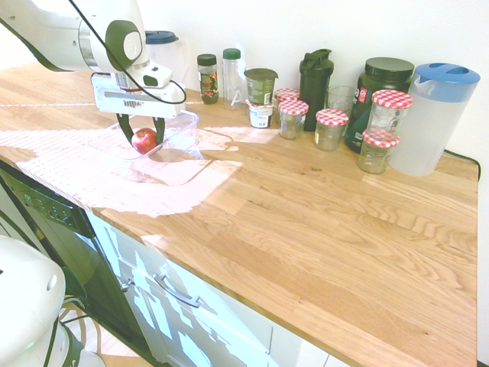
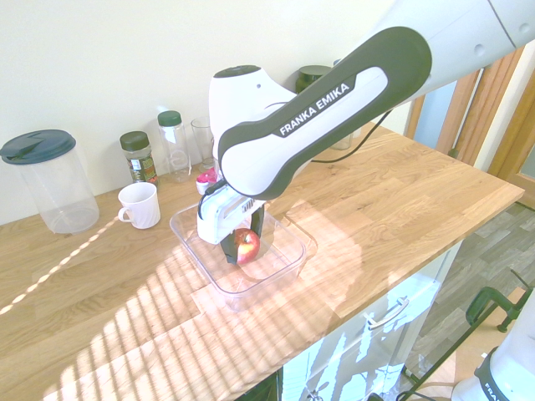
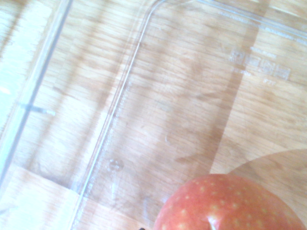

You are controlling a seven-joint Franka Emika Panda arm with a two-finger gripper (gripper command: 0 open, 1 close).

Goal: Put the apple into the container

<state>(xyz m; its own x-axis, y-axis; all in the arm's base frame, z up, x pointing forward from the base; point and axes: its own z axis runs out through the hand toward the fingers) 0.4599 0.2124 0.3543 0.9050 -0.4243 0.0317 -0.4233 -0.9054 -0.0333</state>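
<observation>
The hand [image 2: 241,248] grips the apple [image 2: 247,245] inside the container [image 2: 284,266]; the container floor lies directly below the hand.

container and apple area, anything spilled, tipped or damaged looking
Nothing stands out. The container sits flat on the wooden counter, with no crack that can be seen. The apple looks whole and is held between the gripper fingers inside it. No spill shows on the wood.
</observation>
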